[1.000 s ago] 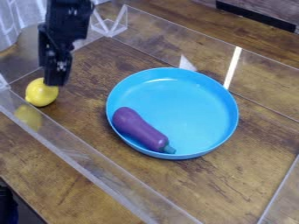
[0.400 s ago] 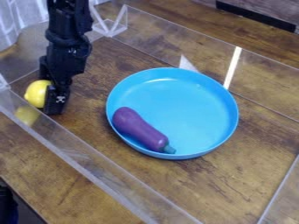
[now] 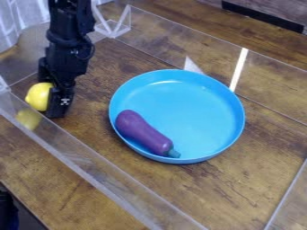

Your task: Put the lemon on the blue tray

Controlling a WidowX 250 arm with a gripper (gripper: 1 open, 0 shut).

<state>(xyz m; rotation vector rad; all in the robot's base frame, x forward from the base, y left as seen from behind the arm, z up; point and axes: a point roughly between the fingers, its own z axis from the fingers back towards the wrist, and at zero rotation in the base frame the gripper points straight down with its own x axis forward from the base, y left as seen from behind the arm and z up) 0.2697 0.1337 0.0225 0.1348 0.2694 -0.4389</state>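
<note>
1. Since a second ago the black arm has dropped lower over the left side of the table, and the gripper [image 3: 49, 97] now sits right down at the lemon [image 3: 39, 94] instead of hovering above it; since the more recent earlier frame the gripper has shifted slightly.

2. From the single camera view, the gripper's fingers stand apart, pointing steeply down, with one dark finger [image 3: 57, 101] planted on the tabletop on the side of the lemon facing the blue tray [image 3: 210, 94]. The other finger is hard to make out behind the fruit, so I cannot tell whether either one actually touches it.

3. The lemon lies on the wooden table [image 3: 108, 63], well to the left of the blue tray and clear of its rim, partly hidden by the gripper.

4. The blue tray rests flat on the table to the right of the lemon, and a purple eggplant [image 3: 144, 132] lies inside it along its near-left rim, its stem end pointing toward the front right.

5. A clear plastic wall [image 3: 90, 162] runs diagonally across the table in front of the blue tray, and the lemon sits just behind its left stretch, with a faint yellow reflection showing in it.
</note>
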